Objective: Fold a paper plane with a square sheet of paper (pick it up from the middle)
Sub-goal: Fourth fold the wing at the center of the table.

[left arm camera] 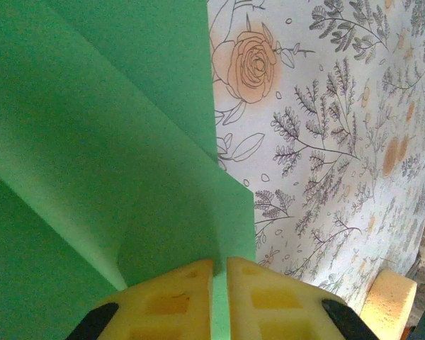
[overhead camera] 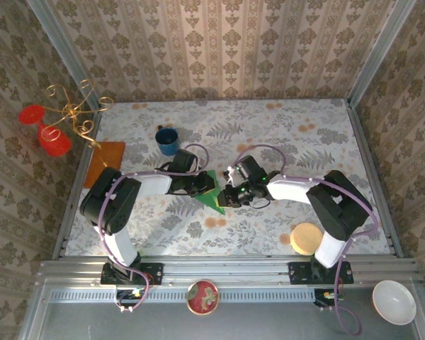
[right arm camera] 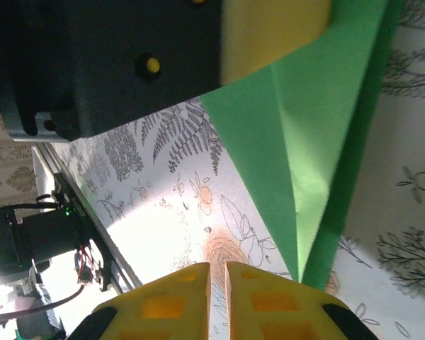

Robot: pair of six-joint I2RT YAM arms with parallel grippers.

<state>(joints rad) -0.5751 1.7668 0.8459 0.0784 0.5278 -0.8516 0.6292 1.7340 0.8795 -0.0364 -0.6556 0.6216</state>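
Observation:
The paper plane (overhead camera: 214,195) is bright green, folded into layered flaps with a pointed nose, and lies at the table's middle between both arms. My left gripper (overhead camera: 202,185) comes at it from the left. In the left wrist view its yellow fingertips (left arm camera: 219,273) are shut on an edge of the green paper (left arm camera: 92,142), and a green strip shows between them. My right gripper (overhead camera: 230,193) sits just right of the plane. Its fingertips (right arm camera: 217,276) are shut with nothing between them, over bare table beside the pointed nose (right arm camera: 297,265). The left gripper's finger (right arm camera: 269,35) shows above the paper there.
A blue mug (overhead camera: 167,140) stands behind the left arm, with an orange-brown sheet (overhead camera: 105,161) to its left. A red and gold stand (overhead camera: 64,117) is at the far left. A tan round block (overhead camera: 306,238) lies near the right arm's base. Two bowls (overhead camera: 394,301) sit off the near edge.

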